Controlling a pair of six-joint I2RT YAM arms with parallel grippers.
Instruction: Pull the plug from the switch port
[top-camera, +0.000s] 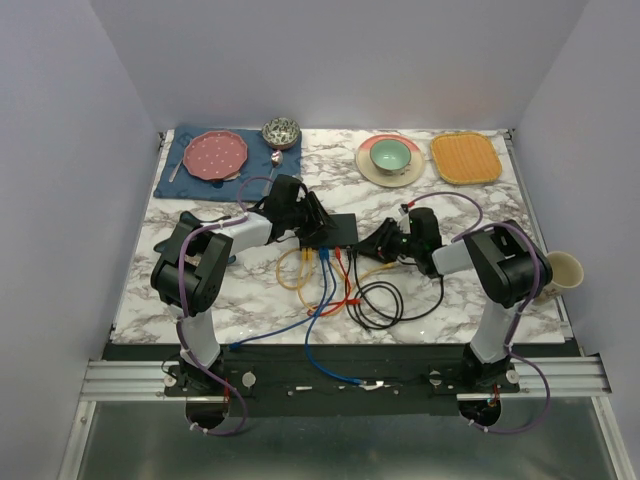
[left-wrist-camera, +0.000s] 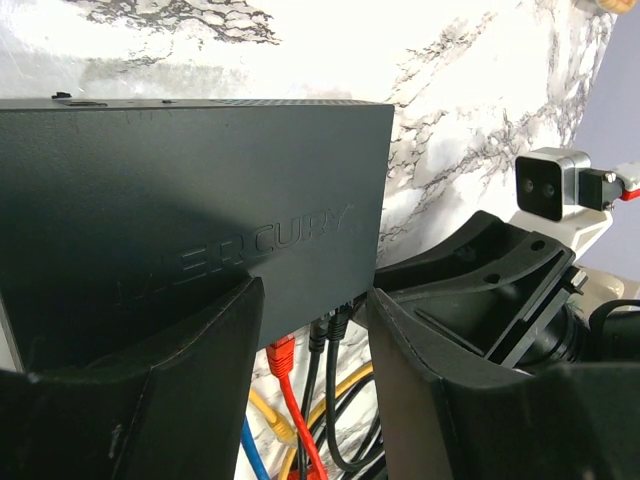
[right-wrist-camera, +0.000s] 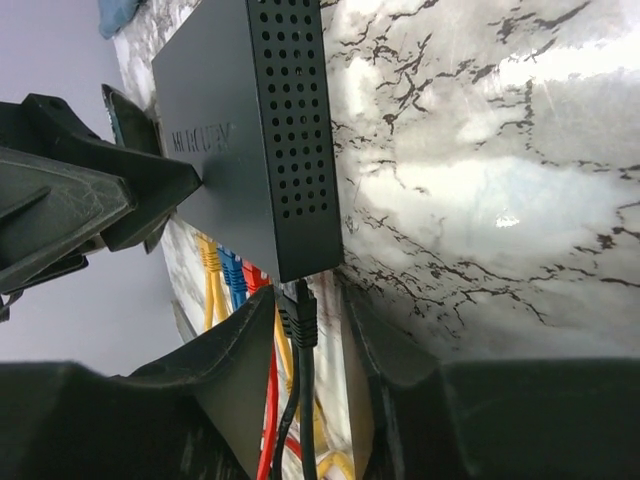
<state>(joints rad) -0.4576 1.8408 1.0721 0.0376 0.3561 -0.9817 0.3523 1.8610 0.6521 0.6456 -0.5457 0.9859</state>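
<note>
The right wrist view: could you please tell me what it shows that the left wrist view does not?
Only the right wrist view shows the perforated side of the switch. Only the left wrist view shows the right arm's wrist camera. Both show the switch's lettered top, the red cable, yellow cables, blue cables and the marble table.

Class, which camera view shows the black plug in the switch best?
The right wrist view: the black plug sits in the end port of the switch, close and unobstructed. The left wrist view catches it shadowed under the switch edge; the top view shows it too small to make out.
</note>
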